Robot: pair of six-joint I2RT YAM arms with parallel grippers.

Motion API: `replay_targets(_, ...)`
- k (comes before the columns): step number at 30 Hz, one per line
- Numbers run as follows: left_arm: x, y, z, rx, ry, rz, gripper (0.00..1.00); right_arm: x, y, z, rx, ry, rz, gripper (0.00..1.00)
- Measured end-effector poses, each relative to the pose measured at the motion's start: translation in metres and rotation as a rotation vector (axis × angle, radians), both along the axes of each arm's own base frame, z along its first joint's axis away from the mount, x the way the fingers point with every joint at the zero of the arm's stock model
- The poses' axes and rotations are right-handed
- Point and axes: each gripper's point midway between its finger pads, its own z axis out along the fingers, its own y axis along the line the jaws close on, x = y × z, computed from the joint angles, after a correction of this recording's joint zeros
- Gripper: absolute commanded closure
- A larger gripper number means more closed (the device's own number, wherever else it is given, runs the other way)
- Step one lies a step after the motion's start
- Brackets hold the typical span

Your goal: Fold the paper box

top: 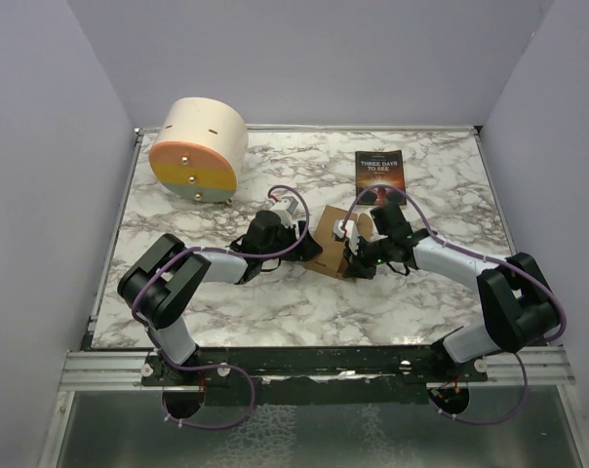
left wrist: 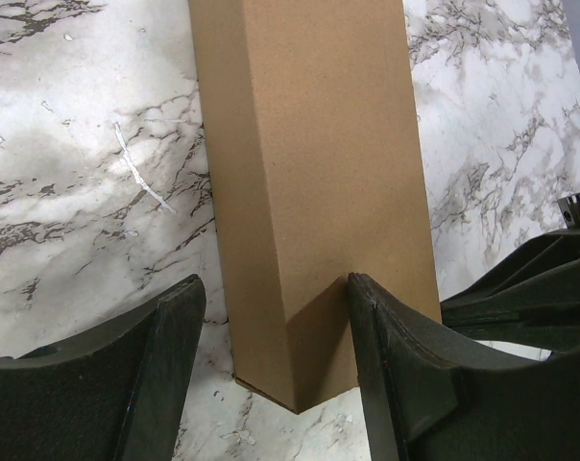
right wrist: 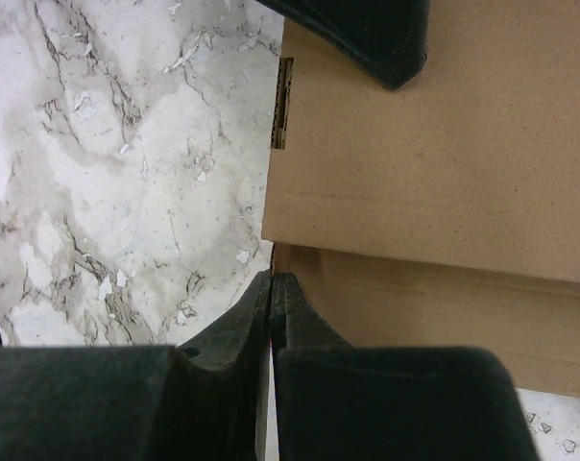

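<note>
The paper box (top: 333, 239), plain brown cardboard and partly formed, stands at the middle of the marble table between both arms. My left gripper (top: 310, 244) is open, and a near corner of the box (left wrist: 309, 192) lies between its fingers. In the left wrist view the left gripper (left wrist: 274, 288) has its right finger (left wrist: 386, 336) against a box face, while the left finger stands clear. My right gripper (right wrist: 272, 280) is shut, its tips touching the edge of the box's lower panel (right wrist: 434, 307) from the other side.
A big cream cylinder (top: 199, 148) with an orange-yellow face stands at the back left. A dark paperback book (top: 379, 171) lies at the back right. A left finger (right wrist: 376, 38) shows at the top of the right wrist view. Pale walls enclose the table.
</note>
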Motion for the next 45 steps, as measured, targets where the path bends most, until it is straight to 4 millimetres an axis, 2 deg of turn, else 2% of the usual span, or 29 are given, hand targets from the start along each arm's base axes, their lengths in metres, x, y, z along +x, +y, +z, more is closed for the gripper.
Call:
replay_targets(13, 0.0, 0.0, 0.0, 0.0, 0.0, 0.0, 0.38, -0.006, -0.003, -0.002, -0.001, -0.025, 0.07, 0.99)
replay_targets(29, 0.0, -0.001, 0.0, -0.004, 0.002, -0.002, 0.38, -0.006, -0.001, 0.0, 0.012, 0.015, 0.019, 0.99)
replay_targets(45, -0.001, -0.001, 0.0, -0.006, 0.006, -0.006, 0.38, -0.013, 0.006, 0.002, 0.03, 0.018, 0.059, 0.99)
